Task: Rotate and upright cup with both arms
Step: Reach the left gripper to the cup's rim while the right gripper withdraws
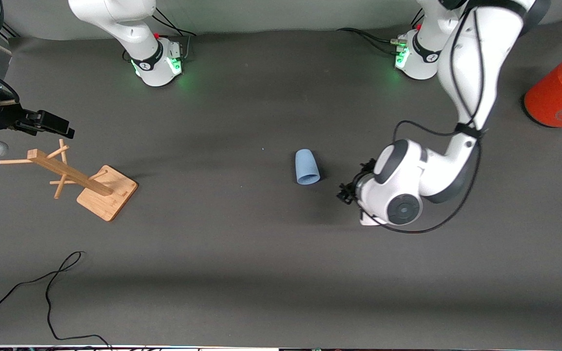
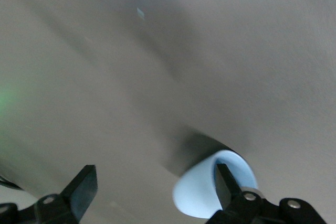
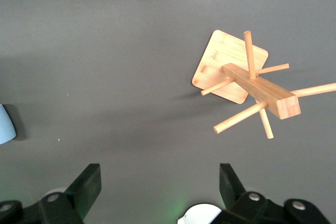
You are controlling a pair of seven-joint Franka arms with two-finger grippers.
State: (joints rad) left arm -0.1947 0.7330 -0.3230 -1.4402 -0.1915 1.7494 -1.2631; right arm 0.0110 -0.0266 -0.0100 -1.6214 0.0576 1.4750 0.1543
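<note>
Near the middle of the dark grey table I can see the pale-blue cup [image 1: 306, 167], tipped so that its wider rim sits nearer the front camera and its narrow base points toward the robots' bases. My left gripper [image 1: 348, 191] is low beside it, on the side toward the left arm's end of the table, and apart from the cup in the front view. Through the left wrist camera its two black fingers [image 2: 81, 190] stand spread wide with nothing between them, and one finger overlaps the cup's [image 2: 202, 187] open mouth; I cannot tell whether it touches. My right gripper [image 1: 54, 124] hangs in the air at the right arm's end of the table, over the wooden mug tree [image 1: 83, 183], whose square bamboo base rests on the table with pegs sticking out from its post. The right wrist camera shows those fingers [image 3: 86, 184] equally wide apart and holding nothing. An orange-red can [image 1: 561, 92] with a grey lid stands at the left arm's end, and a loose black cable [image 1: 49, 292] lies nearer the front camera than the mug tree.
</note>
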